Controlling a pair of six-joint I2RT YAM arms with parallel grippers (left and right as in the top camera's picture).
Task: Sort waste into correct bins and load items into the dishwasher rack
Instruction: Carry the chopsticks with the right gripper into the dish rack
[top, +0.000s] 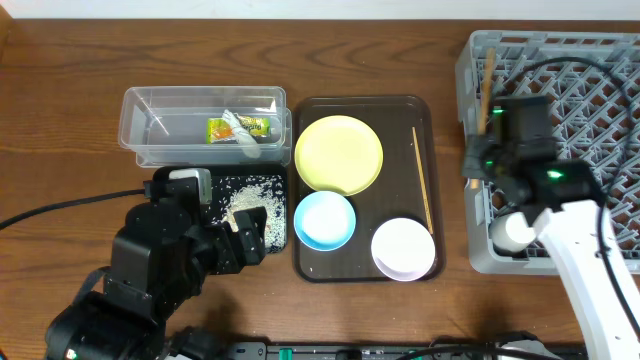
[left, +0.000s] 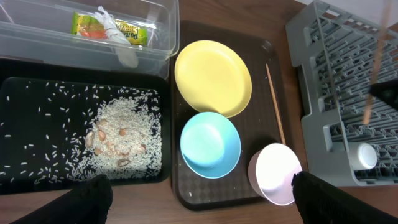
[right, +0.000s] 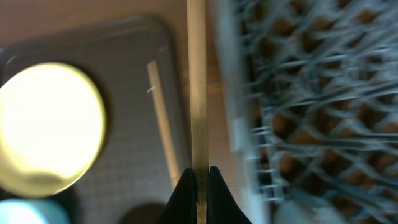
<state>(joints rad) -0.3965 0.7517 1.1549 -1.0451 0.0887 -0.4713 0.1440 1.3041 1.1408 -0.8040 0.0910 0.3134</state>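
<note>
Right wrist: my right tool (right: 199, 177) is clamped on one chopstick (right: 197, 81), gripped partway along, probably so it drops lengthwise into the dishwasher rack (right: 311, 112). The rack wall is the obstacle. The second chopstick (right: 163, 118) lies on the brown tray (right: 124, 43), with the plate (right: 50, 124) beyond. My left tool (left: 205, 198) gapes wide and empty by the black container (left: 37, 124).

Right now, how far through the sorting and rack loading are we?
Waste looks sorted: the wrapper and white scrap lie in the clear tub, the rice in the black container. In hand: the right gripper, jaws shut, holds one chopstick at the rack's left edge. Remaining: the other chopstick, yellow plate, blue bowl and white bowl sit on the brown tray.
</note>
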